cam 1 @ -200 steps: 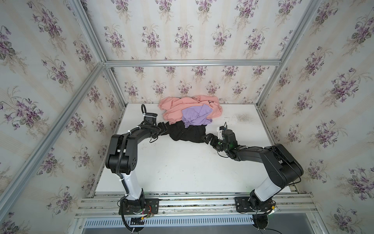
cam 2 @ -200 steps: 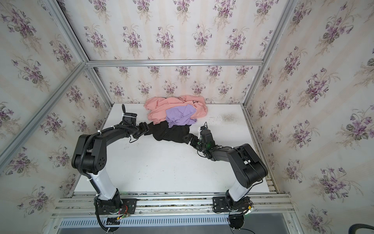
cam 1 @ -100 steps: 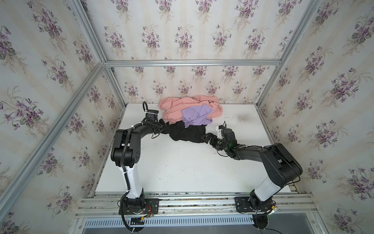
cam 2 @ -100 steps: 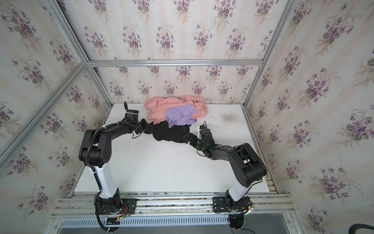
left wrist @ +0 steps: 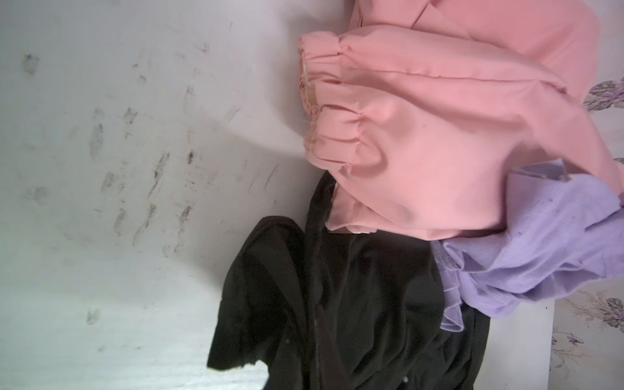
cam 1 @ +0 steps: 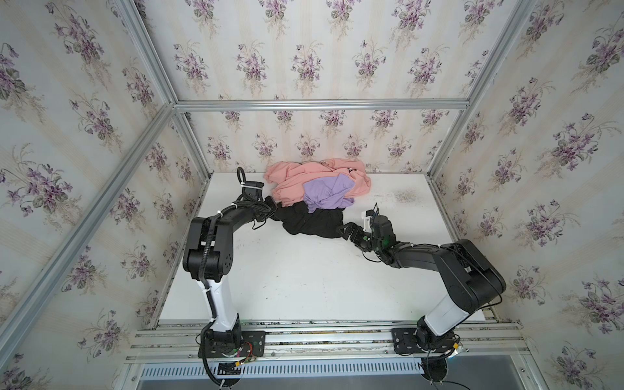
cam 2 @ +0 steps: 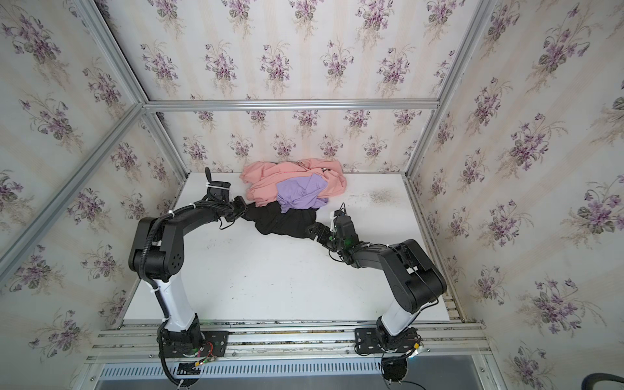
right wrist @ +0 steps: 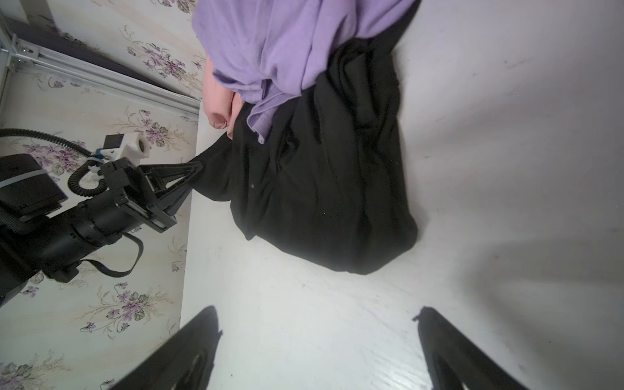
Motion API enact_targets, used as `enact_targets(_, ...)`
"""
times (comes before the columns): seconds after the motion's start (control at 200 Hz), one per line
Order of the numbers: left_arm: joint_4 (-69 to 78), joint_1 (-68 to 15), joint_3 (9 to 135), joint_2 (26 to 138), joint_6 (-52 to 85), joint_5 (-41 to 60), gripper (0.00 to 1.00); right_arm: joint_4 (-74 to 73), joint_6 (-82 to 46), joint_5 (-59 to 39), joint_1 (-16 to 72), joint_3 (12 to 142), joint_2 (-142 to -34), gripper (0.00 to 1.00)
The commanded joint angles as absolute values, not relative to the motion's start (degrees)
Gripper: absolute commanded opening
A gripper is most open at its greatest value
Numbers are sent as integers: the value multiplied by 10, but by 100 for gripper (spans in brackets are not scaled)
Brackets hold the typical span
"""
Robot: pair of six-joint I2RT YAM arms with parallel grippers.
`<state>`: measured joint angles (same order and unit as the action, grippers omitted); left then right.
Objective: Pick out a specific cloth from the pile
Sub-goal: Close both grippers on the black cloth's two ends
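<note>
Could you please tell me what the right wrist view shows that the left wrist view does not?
Only the right wrist view shows the left gripper shut on an edge of the black cloth, and the right gripper open, short of it. Only the left wrist view shows the gathered edge of the pink sweatshirt. Both show the black cloth, lilac garment and white table.
</note>
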<state>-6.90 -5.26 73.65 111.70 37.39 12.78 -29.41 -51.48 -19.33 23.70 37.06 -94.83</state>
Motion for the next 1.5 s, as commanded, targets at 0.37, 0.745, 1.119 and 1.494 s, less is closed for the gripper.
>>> enact_targets(0.37,-64,-61,722,1091,376,132,3,-318,-538,-202,222,412,-1014,67)
enact_targets(0.745,-64,-63,722,1096,375,147,2,-329,-545,-204,215,419,-1048,67)
enact_targets(1.119,-64,-64,716,1086,374,143,2,-338,-577,-231,216,459,-1088,68)
enact_targets(1.494,-62,-74,710,1085,379,138,2,-320,-578,-234,220,496,-1129,64)
